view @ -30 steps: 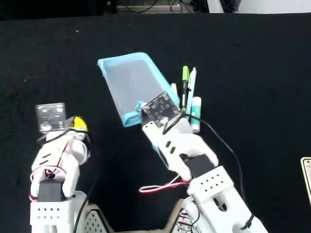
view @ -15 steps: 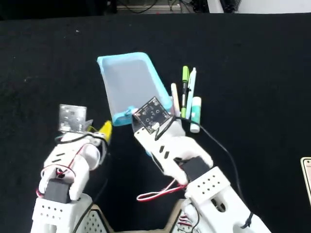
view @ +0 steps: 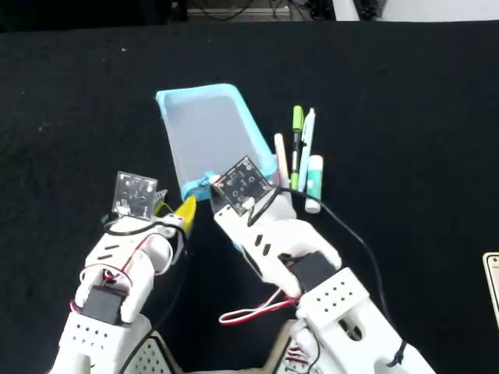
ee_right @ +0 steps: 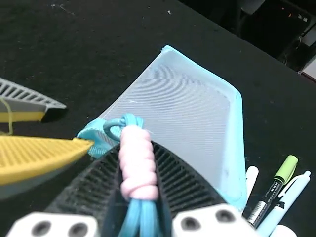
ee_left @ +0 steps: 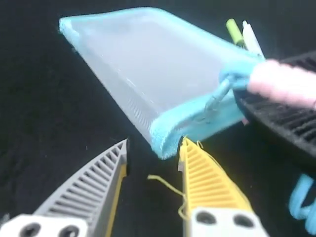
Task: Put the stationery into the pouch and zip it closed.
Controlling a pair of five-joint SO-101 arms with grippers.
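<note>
The light blue mesh pouch (view: 207,132) (ee_left: 148,64) (ee_right: 187,113) lies on the black table, its zipper end nearest the arms. My right gripper (view: 209,185) (ee_right: 136,165) is shut on the pink-and-blue zipper pull (ee_right: 134,158) (ee_left: 281,81) at the pouch's near corner. My left gripper (view: 175,204) (ee_left: 154,147) stands open just short of that corner, its yellow finger (ee_left: 207,182) touching or almost touching the pouch edge and its grey finger (ee_left: 103,182) apart. Several pens and markers (view: 300,152) (ee_left: 242,34) (ee_right: 276,192) lie side by side on the table just right of the pouch.
A red and white cable (view: 257,305) loops at the right arm's base. A card's edge (view: 493,280) shows at the table's right border. Open black tabletop (view: 405,101) spreads to the left, right and far side of the pouch.
My left arm swung rightward from the table's left to the pouch's near corner. My right gripper dragged the pouch's zipper end slightly left, off the pens.
</note>
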